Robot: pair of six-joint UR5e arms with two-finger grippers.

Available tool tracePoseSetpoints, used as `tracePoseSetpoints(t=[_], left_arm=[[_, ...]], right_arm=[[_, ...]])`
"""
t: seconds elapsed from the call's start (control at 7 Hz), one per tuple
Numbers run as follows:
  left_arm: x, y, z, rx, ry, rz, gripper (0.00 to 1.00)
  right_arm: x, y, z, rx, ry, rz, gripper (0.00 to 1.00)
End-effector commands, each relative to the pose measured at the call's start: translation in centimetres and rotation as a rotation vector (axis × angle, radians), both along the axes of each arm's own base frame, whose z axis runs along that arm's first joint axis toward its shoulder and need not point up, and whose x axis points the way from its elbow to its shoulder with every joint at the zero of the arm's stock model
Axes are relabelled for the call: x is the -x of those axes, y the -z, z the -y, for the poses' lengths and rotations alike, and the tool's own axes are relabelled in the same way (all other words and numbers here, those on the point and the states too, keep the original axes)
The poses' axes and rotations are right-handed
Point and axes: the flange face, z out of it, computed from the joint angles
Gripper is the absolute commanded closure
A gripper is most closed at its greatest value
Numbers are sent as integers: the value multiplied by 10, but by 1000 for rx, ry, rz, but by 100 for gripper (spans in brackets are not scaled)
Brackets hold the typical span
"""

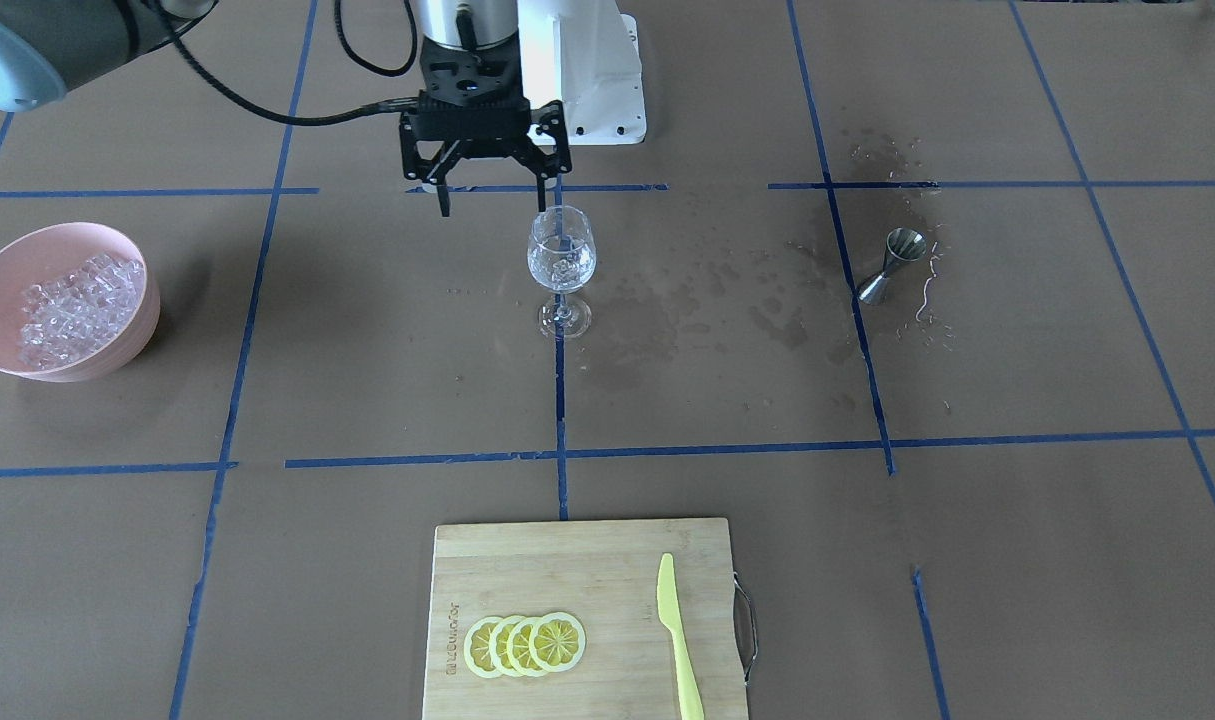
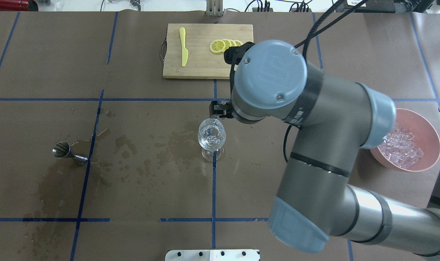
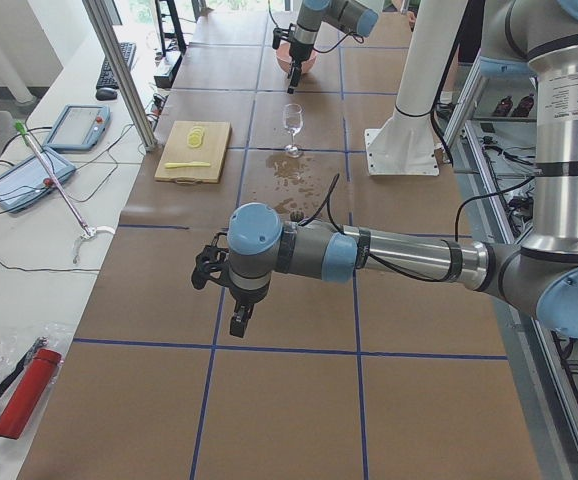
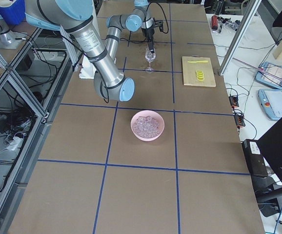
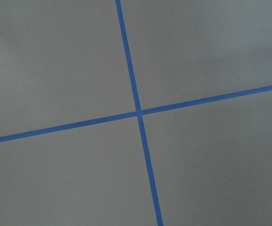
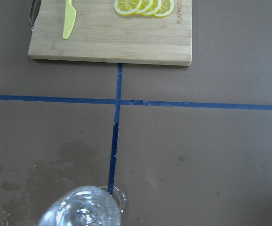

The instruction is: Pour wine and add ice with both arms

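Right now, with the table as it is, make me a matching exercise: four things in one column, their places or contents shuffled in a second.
Column one:
1 wine glass
2 pink bowl
3 jigger
4 yellow knife

Column two:
A on the cutting board, beside lemon slices
B on the robot's left side, among wet stains
C holds the ice
D mid-table, by the open right gripper

Pairs: 1-D, 2-C, 3-B, 4-A.
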Motion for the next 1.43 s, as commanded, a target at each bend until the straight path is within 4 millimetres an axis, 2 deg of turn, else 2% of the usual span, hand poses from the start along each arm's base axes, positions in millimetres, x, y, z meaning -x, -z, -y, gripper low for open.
tracePoseSetpoints(t=[0.0,0.14,0.29,0.57,0.86,1.0,1.14,1.29], left_arm=[[0,-1,-1,3,0,2,0],[1,0,-1,-4,1,1,0],[0,-3,-1,6,0,2,0],[0,-1,-1,3,0,-1,0],[0,0,-1,2,0,-1,0],[0,1,-1,0,0,0,0],[0,1,-1,0,0,-1,0],[0,1,-1,0,0,-1,0]], right_arm=[[-84,-48,33,-33,72,-35,0],[-119,-80,48,-35,125,-58,0],[-162,-115,66,-39,174,-87,0],[-259,-194,90,-60,276,-149,0],[-339,-278,92,-39,364,-177,0],[-373,-322,84,-26,414,-190,0],[-411,-360,78,-5,425,-190,0],[-440,-397,64,18,430,-174,0]])
